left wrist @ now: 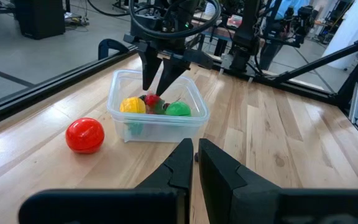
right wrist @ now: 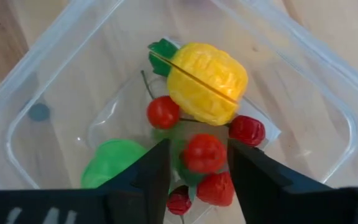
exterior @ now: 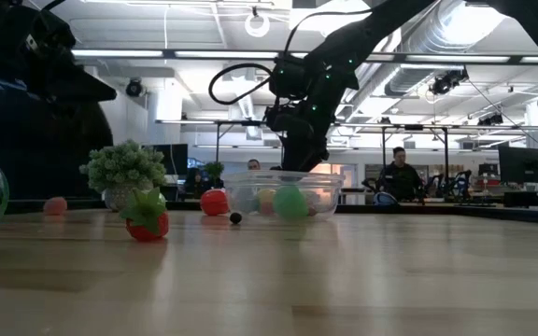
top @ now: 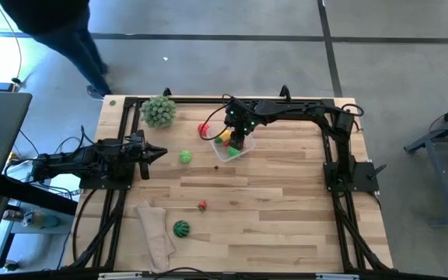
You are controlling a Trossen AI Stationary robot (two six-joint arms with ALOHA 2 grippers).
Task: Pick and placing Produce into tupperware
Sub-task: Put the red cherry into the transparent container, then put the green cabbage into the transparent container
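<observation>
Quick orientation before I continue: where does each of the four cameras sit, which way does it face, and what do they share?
High view: overhead, straight down; both arms, right gripper in the tupperware.
Low view: tabletop level, facing the room; right arm above the tupperware.
Left wrist view: past the shut left gripper toward the tupperware.
Right wrist view: down between the right gripper fingers into the produce.
Shared: all show the tupperware.
</observation>
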